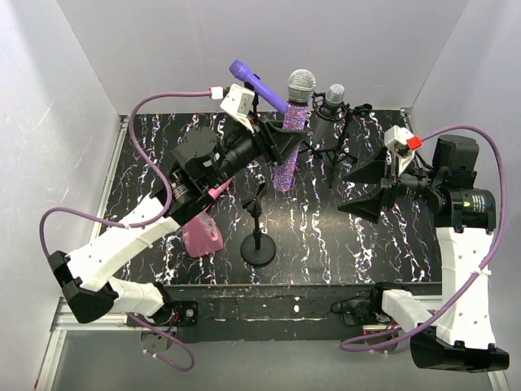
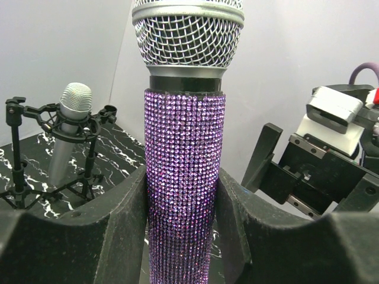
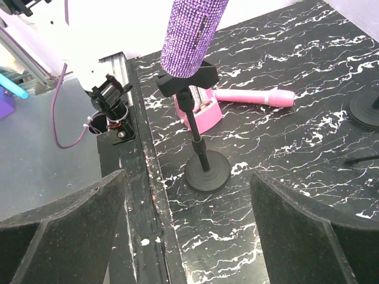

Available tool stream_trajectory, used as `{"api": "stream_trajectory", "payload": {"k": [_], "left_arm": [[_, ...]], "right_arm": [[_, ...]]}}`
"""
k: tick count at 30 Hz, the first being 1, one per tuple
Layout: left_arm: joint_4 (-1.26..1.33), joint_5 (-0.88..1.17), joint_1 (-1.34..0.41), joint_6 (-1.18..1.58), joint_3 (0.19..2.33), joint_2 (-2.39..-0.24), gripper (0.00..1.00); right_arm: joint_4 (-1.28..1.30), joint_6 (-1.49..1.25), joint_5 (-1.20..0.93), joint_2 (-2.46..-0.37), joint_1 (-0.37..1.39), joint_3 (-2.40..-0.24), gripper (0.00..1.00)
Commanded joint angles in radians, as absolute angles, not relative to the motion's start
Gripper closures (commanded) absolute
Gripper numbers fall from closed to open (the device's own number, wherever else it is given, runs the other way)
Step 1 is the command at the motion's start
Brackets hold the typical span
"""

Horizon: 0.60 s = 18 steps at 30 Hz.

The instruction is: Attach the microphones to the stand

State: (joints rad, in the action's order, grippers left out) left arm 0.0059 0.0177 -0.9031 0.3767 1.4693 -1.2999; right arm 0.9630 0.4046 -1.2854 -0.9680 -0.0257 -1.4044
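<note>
Mounted at back of table [image 1: 391, 252]: silver-grey microphone [image 2: 66, 136]; apparently plain purple microphone [image 1: 256, 84] too. Clamped upright in left jaws: glittery purple microphone [image 2: 185, 177], butt at clip of front stand [image 3: 206, 170]. Right jaws apart, empty. In right-wrist view and, partly hidden, in top view: pink microphone [image 3: 251, 96], loose on table, still to do.

light: bright, even | shadows: soft | glare: glittery purple microphone [image 2: 177, 171]
</note>
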Motion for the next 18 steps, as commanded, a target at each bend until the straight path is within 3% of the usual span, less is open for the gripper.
{"api": "stream_trajectory", "payload": {"k": [1, 18], "left_arm": [[0.078, -0.054, -0.951, 0.35, 1.497, -1.281, 1.0], [0.222, -0.13, -1.055, 0.365, 1.407, -1.281, 1.0]], "right_arm": [[0.922, 0.365, -1.339, -0.956, -0.021, -1.434, 0.1], [0.695, 0.167, -1.414, -0.95, -0.002, -1.315, 0.1]]}}
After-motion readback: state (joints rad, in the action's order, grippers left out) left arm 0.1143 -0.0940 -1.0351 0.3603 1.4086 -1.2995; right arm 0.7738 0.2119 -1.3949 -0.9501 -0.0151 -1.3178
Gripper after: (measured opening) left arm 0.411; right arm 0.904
